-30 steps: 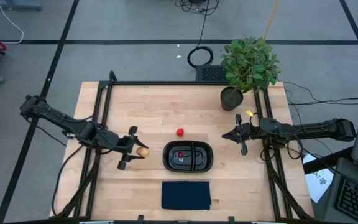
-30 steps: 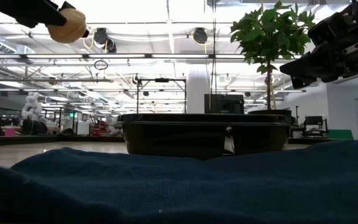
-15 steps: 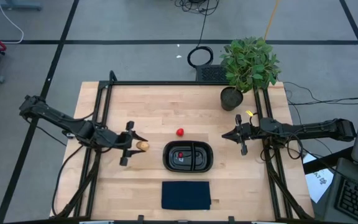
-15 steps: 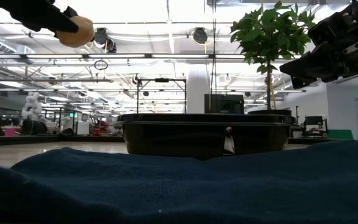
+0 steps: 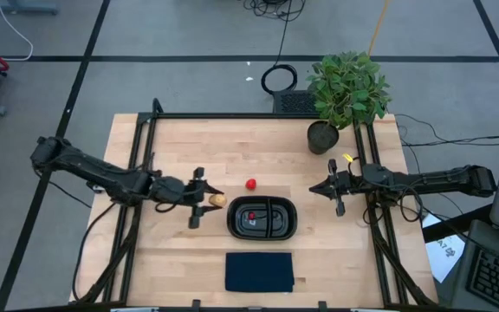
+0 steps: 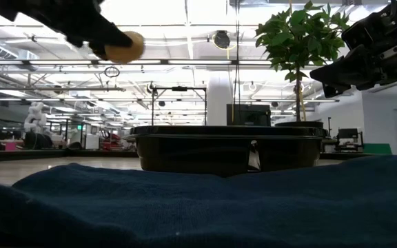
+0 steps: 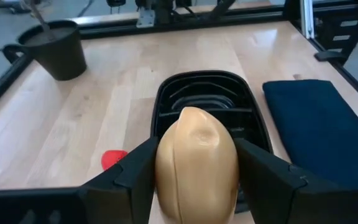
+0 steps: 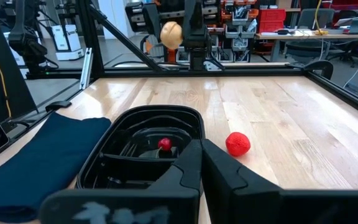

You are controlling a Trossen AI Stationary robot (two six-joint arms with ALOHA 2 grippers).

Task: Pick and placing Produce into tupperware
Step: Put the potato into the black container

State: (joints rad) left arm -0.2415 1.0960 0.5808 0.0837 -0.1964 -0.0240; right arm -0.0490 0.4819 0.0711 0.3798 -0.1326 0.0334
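Note:
A tan-orange ball of produce (image 7: 196, 163) sits between the fingers of my left gripper (image 5: 211, 200), in the air just left of the black tupperware (image 5: 262, 232). In the low view the ball (image 6: 124, 47) rides well above the tupperware's rim (image 6: 226, 131). A tiny dark red piece (image 8: 165, 144) lies inside the tupperware. A bright red ball (image 5: 251, 184) rests on the table just beyond the tupperware's far rim. My right gripper (image 5: 331, 190) waits shut near the table's right edge, holding nothing. My left gripper pinches the tan-orange ball by its two opposite sides (image 7: 164, 168), one dark finger (image 7: 133, 176) on each. The fingers come from the table's left, slanting a little downward. The ball is lifted clear of the table.
A folded dark blue cloth (image 5: 259, 271) lies near the table's front edge, in front of the tupperware. A leafy potted plant (image 5: 345, 91) stands at the far right corner. Black frame rails (image 5: 142, 165) run along the table's sides. Bare wood lies between the tupperware and my right gripper.
My left gripper has carried the tan-orange ball toward the table's right edge, closer to the tupperware, and has sunk a little. Its hold on the ball is unchanged.

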